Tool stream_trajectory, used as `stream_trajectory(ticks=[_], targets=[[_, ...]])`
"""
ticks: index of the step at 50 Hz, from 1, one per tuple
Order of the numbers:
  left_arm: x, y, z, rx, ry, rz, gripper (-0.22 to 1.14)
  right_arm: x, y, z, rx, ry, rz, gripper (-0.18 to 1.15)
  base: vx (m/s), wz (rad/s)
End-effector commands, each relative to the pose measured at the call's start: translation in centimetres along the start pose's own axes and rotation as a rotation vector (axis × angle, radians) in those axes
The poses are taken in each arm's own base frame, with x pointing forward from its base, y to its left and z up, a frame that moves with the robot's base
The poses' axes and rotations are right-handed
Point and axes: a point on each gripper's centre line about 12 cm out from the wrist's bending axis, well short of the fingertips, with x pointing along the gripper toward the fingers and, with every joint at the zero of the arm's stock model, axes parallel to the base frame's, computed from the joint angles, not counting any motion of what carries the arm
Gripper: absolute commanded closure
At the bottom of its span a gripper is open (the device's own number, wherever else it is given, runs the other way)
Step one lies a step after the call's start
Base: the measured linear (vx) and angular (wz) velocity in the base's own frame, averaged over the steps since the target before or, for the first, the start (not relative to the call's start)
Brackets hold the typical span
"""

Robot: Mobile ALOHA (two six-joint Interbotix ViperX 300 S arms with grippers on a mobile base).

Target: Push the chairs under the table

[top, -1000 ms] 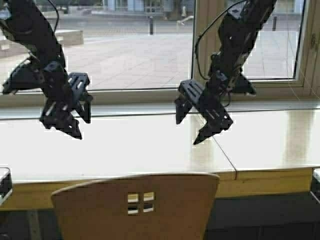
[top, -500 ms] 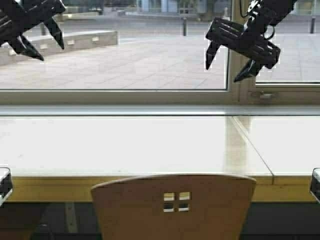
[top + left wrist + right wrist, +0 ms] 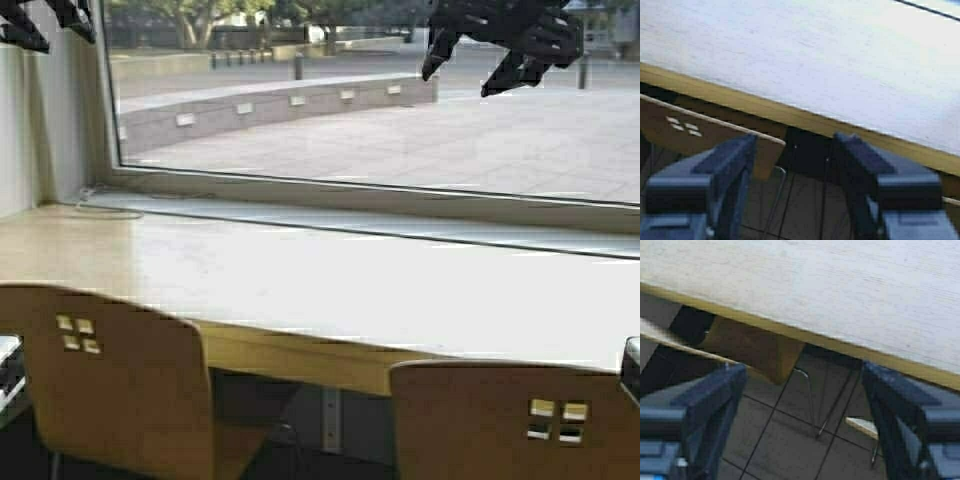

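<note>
Robot turned left, two chairs (image 3: 110, 385) at table (image 3: 330, 290) edge, grippers raised.

Table (image 3: 330, 290) top bare (chair backs (image 3: 110, 380) crowd front edge).

A canteen or study hall — long window counter (image 3: 330, 290), matching plywood chairs (image 3: 110, 385), paved plaza (image 3: 450, 140) outside.
</note>
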Motion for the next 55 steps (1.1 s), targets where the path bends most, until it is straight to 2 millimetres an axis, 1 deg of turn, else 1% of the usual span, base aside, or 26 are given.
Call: stream_trajectory(ticks=[1, 6, 11, 15, 24, 29, 37, 39, 55], targets=[[-0.2, -0.1, 0.6, 0.006, -0.035, 0.001, 0.07, -1.1, 0.3, 1.4, -0.006, -0.049, 0.013, -0.03, -0.13, 0.49], [-0.5, 0.0, 0.4, -0.001, -0.038, 0.0, 0.07, -2.1, 0.3, 1.4, -0.016, -0.058, 0.017, -0.03, -0.16, 0.42], [-0.8, 0.0, 0.4, -0.004, -0.046, -0.001, 0.07, -3.7, 0.5, 1.9, -0.025, -0.098, 0.028, -0.03, -0.19, 0.32], [-0.7, 0.0, 0.5, -0.006, -0.047, 0.0, 0.07, -4.2, 0.6, 2.2, -0.043, -0.114, 0.032, -0.03, -0.19, 0.24], [-0.6, 0.0, 0.2, -0.021, -0.037, 0.0, 0.07, -3.7, 0.5, 1.9, -0.056, -0.101, 0.027, -0.03, -0.2, 0.2], [-0.7, -0.1, 0.6, -0.04, -0.049, -0.003, 0.07, -3.6, 0.6, 2.2, -0.039, -0.105, 0.029, -0.03, -0.24, 0.14], [-1.1, -0.1, 0.6, -0.036, -0.06, -0.007, 0.07, -4.1, 1.8, 3.0, -0.042, -0.128, 0.061, -0.03, -0.3, 0.08], [-1.0, -0.1, 0.4, -0.033, -0.054, -0.005, 0.07, -4.1, 1.8, 3.0, -0.043, -0.126, 0.061, -0.03, -0.32, 0.05], [-0.8, 0.0, 0.2, -0.034, -0.048, 0.001, 0.07, -4.0, 1.6, 2.3, -0.066, -0.111, 0.055, -0.03, -0.34, 0.09]])
